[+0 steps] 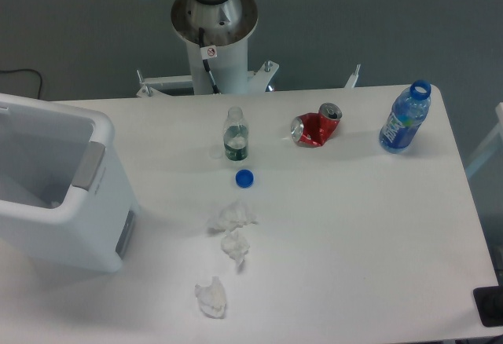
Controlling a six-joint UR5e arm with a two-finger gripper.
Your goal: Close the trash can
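Trash can [59, 195] stood open at tabletop's [354, 226] left edge, lid not visible. Arm base [214, 26] stood behind tabletop's far edge; can lay left and nearer camera. Tool out of frame, so state unknown.

The desk [354, 226] carried one trash can [59, 191], open-topped. There were two bottles: one small uncapped clear bottle [236, 134] and one capped blue bottle [405, 118]. One loose blue cap [244, 177], one crushed red can [315, 126] and three crumpled tissues [233, 217] [235, 246] [211, 297] were counted.
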